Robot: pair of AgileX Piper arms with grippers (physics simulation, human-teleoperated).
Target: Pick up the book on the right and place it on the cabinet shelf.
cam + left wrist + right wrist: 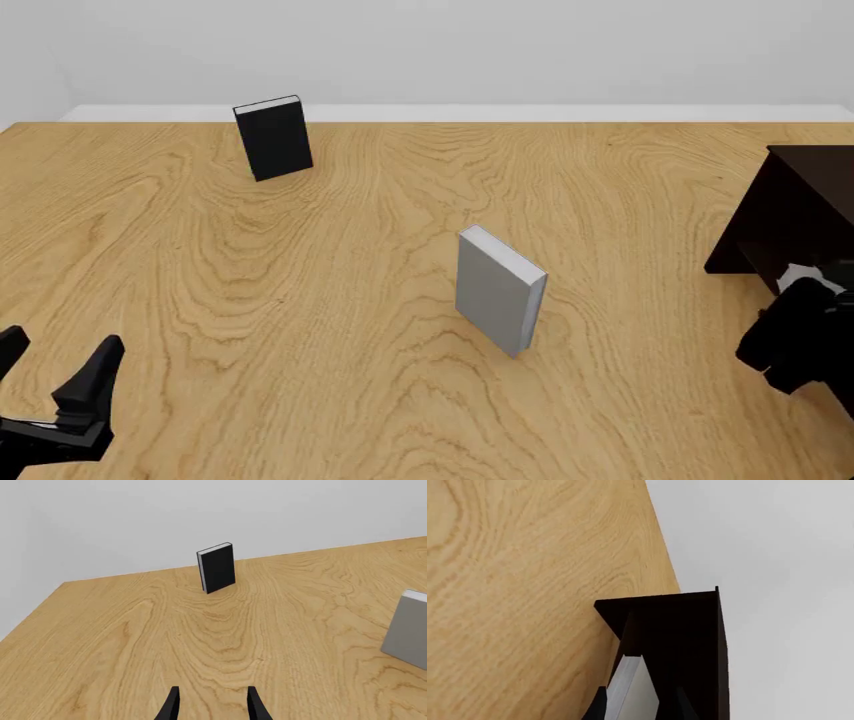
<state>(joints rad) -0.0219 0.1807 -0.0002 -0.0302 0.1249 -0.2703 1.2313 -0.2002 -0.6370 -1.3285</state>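
Gripping the book (627, 690) between its fingers, the right tool (639, 707) holds it at the mouth of the dark cabinet (801, 215), at the table's (400, 300) right edge. The left tool (54, 385) hangs released, low over the near left of the table. Mid-table another grey book (498, 290) stands upright; a black book (274, 137) stands far left.

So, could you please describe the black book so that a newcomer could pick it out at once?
Start from the wooden table and look towards its far edge, on the left. There the black book stands upright on its own. It is the only black one, with white page edges; the other standing book, the grey book, is mid-table.
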